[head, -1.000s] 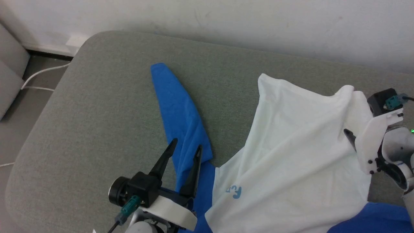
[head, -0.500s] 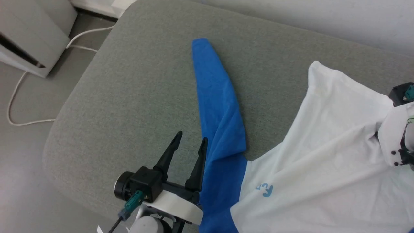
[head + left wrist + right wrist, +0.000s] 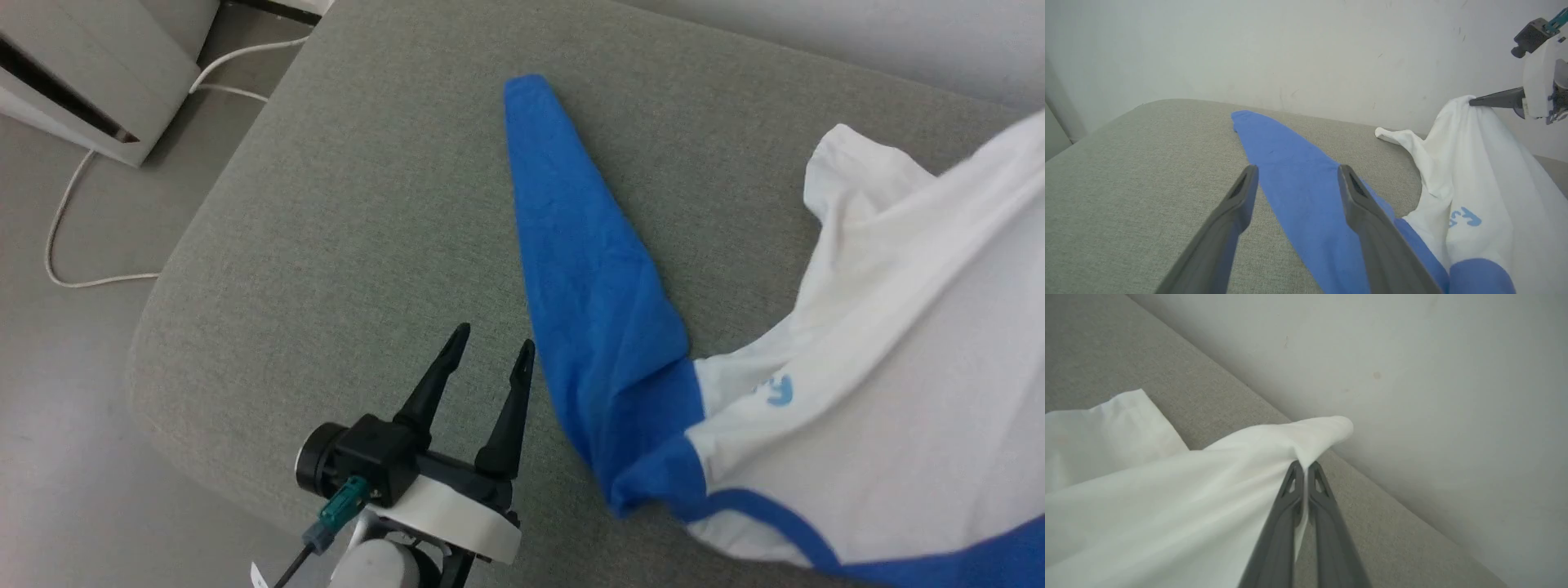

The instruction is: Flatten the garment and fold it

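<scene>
Right end effector point(image 3: 1304, 465) pinches thin white garment point(image 3: 1167, 498) above grey woven cushion point(image 3: 1106, 355).

right gripper point(image 3: 1304, 467) | fingers pinched on garment point(image 3: 1167, 490) | above grey cushion point(image 3: 1126, 363)

My right gripper point(image 3: 1304, 465) has clamped onto the garment point(image 3: 882, 343), hoisting its white body off the cushion point(image 3: 343, 204) near the far edge.

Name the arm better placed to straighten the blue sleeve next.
Left, I judge. The left pincer stands open beside the blue sleeve; the right pincer is shut on the garment, holding its white body up.
</scene>
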